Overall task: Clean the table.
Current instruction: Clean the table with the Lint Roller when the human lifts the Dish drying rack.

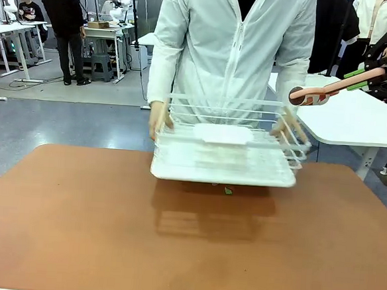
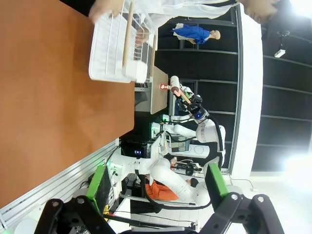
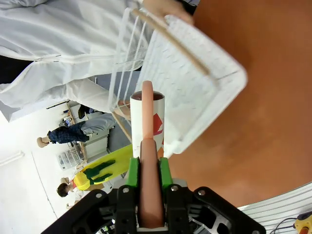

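Left gripper (image 2: 157, 176) sat wide open, nothing in it. Reddish-brown table (image 1: 74, 229) filled the foreground. Person's hands (image 1: 158, 121) held a white wire rack (image 1: 224, 162) just above its far middle. Right gripper (image 3: 147, 168) was clamped on a lint roller (image 3: 147, 109) handle, raised at far right.
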{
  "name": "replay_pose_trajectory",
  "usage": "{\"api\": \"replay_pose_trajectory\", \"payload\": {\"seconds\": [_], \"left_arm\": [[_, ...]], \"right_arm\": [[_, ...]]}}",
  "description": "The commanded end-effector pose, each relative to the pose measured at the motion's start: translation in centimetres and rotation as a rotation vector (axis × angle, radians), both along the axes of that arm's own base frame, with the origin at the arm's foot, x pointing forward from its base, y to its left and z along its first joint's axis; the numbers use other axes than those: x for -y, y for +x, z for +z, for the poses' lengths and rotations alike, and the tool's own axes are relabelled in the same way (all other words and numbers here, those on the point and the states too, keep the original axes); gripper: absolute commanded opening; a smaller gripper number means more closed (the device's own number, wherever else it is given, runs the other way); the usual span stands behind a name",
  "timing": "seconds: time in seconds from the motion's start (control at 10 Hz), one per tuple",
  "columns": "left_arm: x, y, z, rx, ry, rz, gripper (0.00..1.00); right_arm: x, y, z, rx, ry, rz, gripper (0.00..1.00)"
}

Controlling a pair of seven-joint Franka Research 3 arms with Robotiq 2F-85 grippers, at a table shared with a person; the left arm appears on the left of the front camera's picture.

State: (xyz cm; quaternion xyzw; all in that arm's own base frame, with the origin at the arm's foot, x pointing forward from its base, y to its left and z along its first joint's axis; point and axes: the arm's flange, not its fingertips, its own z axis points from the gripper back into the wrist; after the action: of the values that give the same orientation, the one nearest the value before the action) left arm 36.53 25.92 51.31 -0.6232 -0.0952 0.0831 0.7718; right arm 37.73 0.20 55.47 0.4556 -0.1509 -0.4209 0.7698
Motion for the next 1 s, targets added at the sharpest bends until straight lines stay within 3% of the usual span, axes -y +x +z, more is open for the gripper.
{"api": "replay_pose_trajectory", "payload": {"seconds": [0.0, 0.9], "left_arm": [[-0.11, -0.20, 0.22, 0.002, -0.004, 0.003, 1.00], [-0.11, -0.20, 0.22, 0.002, -0.004, 0.003, 1.00]], "right_arm": [[-0.07, 0.01, 0.05, 0.001, 0.001, 0.000, 0.00], [-0.07, 0.01, 0.05, 0.001, 0.001, 0.000, 0.00]]}}
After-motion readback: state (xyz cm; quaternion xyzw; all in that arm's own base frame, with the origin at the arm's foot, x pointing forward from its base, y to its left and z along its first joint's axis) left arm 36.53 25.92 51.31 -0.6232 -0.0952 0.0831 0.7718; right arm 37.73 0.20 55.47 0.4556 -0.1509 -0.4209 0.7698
